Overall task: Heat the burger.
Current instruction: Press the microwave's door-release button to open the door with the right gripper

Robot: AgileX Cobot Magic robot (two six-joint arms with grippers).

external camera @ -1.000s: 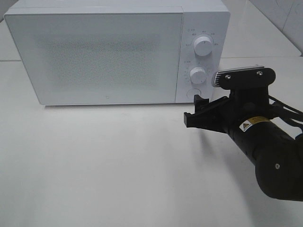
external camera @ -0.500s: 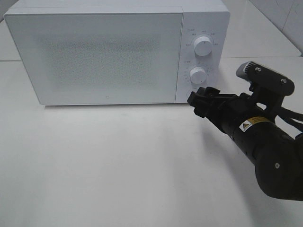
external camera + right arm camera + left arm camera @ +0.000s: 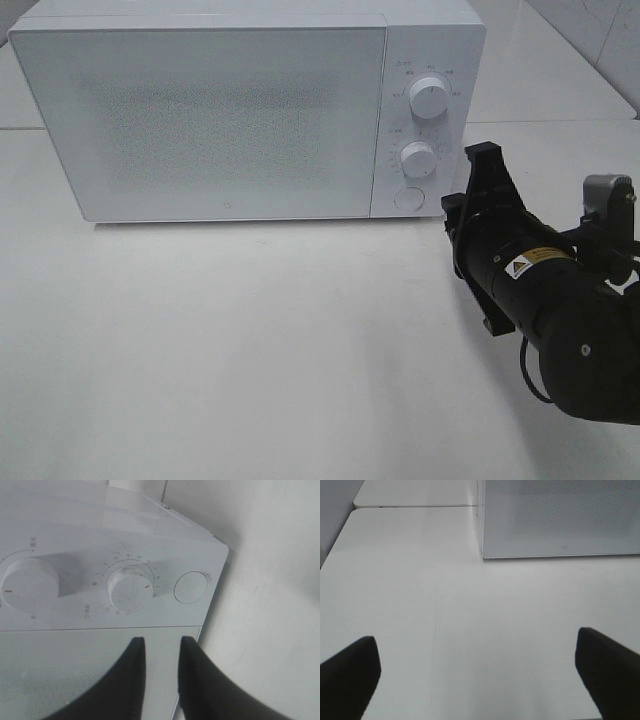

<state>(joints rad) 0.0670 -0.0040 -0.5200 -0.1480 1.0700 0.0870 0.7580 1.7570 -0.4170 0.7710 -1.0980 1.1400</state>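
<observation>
On the high camera, the white microwave (image 3: 230,120) stands at the far side of the white table (image 3: 250,340), its frosted door shut. Two dials (image 3: 430,97) are stacked on the control panel at its right, with a round button (image 3: 407,198) below them. The right gripper (image 3: 455,208) comes in from the near right, its black body turned edge-on, tips just beside that button. From up here I can't read its fingers.

Over to the left wrist: the left gripper (image 3: 475,636) hangs above bare table, near the microwave's left front corner. Its two dark fingers (image 3: 350,667) are spread wide with nothing between them.

Now the right wrist, close to the control panel: the lower dial (image 3: 131,587) and the button fill the view. The fingers (image 3: 192,675) are drawn close, leaving a slim gap that holds nothing.

The burger? No camera shows it, and the door gives nothing away, so I can't tell where it is.
</observation>
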